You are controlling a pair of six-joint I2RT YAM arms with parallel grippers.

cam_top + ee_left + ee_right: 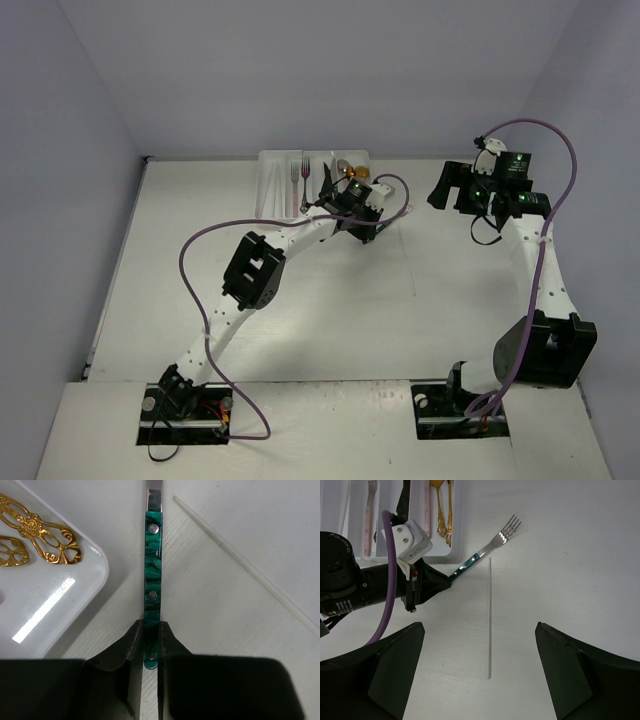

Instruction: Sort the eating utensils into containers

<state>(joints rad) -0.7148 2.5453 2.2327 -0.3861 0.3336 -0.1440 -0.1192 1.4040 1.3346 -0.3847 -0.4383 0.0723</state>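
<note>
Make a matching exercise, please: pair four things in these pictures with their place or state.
Things:
1. teal fork
2. gold spoon
3. right gripper
4. clear stick

Place or state:
A. open, holding nothing
B. lying loose on the table
C. inside the tray
D. handle pinched by the left gripper

Pairs: 1-D, 2-C, 3-A, 4-B

- Fork [489, 546]: polished metal tines, glossy marbled teal handle, metal rivets.
- Tray [75, 587]: glossy white plastic.
- Gold handles [45, 527]: shiny ornate metal.
- Table [230, 610]: matt white.
</note>
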